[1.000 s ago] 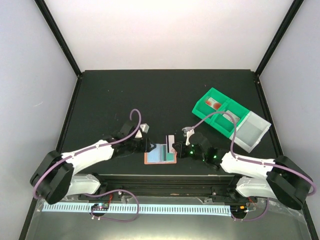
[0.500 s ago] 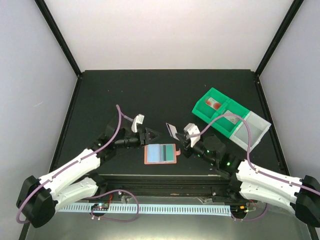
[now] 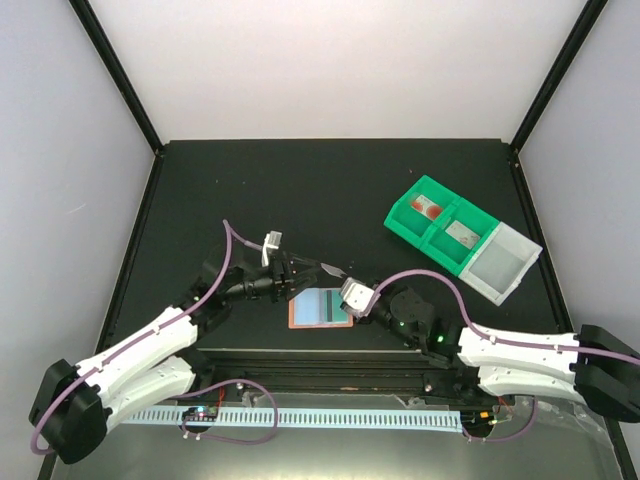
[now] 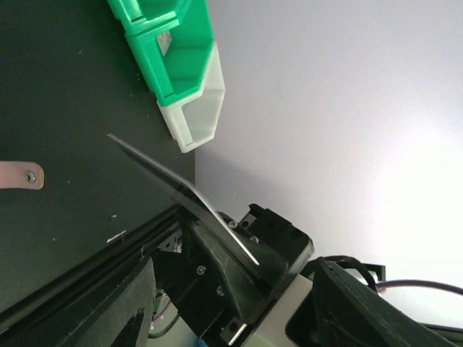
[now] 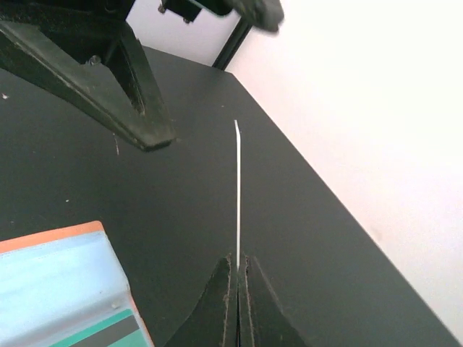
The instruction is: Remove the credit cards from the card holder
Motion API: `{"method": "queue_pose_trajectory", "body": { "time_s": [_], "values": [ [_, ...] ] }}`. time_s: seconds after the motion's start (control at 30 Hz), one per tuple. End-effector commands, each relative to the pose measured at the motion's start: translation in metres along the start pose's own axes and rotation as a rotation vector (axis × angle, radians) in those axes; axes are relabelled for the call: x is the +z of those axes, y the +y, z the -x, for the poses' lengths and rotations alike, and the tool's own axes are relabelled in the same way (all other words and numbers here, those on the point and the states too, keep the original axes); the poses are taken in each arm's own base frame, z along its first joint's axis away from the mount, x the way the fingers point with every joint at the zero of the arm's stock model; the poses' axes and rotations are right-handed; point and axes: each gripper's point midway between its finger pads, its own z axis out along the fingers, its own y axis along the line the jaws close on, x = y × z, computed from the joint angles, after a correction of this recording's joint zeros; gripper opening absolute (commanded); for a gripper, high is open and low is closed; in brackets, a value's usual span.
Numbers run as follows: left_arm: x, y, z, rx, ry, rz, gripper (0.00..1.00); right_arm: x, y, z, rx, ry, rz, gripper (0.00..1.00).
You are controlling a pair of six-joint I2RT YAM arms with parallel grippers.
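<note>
Table (image 3: 330, 190) wide open behind card holder (image 3: 320, 310); left gripper (image 3: 308, 270), right gripper (image 3: 345, 281) plus its credit card (image 3: 333, 270) crowd overhead; green bin (image 3: 440, 225) far right.

light: bright, even, diffuse, from above | glare: pale grey-white enclosure walls (image 3: 330, 70) near blown out; right half of left wrist view washes to white | shadows: faint and soft under the arms on the matte black bench (image 3: 330, 190) | focus: top view sharp; left arm's dark fingers (image 4: 72, 311) blurred up close; thin pale plastic card (image 5: 237, 188) edge crisp
</note>
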Motion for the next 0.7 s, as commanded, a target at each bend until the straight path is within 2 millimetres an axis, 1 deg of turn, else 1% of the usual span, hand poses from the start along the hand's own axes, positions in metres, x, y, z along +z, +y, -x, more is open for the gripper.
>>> {"method": "queue_pose_trajectory", "body": {
  "time_s": [0.0,0.1,0.33,0.37,0.4,0.47,0.53,0.6,0.67],
  "values": [
    [0.002,0.001,-0.002,-0.060,0.022,-0.022,0.59,-0.002,-0.018,0.029,-0.084,-0.070,-0.116,0.01],
    [0.003,0.007,-0.003,-0.088,0.027,-0.029,0.55,-0.002,-0.011,0.030,-0.125,-0.067,-0.120,0.01],
    [0.004,0.012,-0.004,-0.090,0.031,-0.029,0.55,0.000,0.003,0.023,-0.230,-0.034,-0.130,0.01],
    [0.004,0.014,-0.004,-0.092,0.031,-0.026,0.54,0.000,0.004,0.024,-0.242,-0.034,-0.134,0.01],
    [0.004,0.015,-0.004,-0.094,0.030,-0.025,0.52,-0.001,0.006,0.025,-0.254,-0.036,-0.138,0.01],
    [0.004,0.022,-0.006,-0.109,0.035,-0.014,0.44,-0.001,0.009,0.026,-0.270,-0.039,-0.138,0.01],
    [0.005,0.025,-0.007,-0.117,0.045,-0.012,0.32,0.001,0.012,0.026,-0.274,-0.033,-0.136,0.01],
    [0.005,0.025,-0.007,-0.113,0.046,-0.014,0.16,0.001,0.013,0.024,-0.256,-0.026,-0.133,0.02],
    [0.005,0.026,-0.007,-0.106,0.044,-0.014,0.03,0.001,0.014,0.022,-0.217,-0.020,-0.123,0.08]
  ]
}}
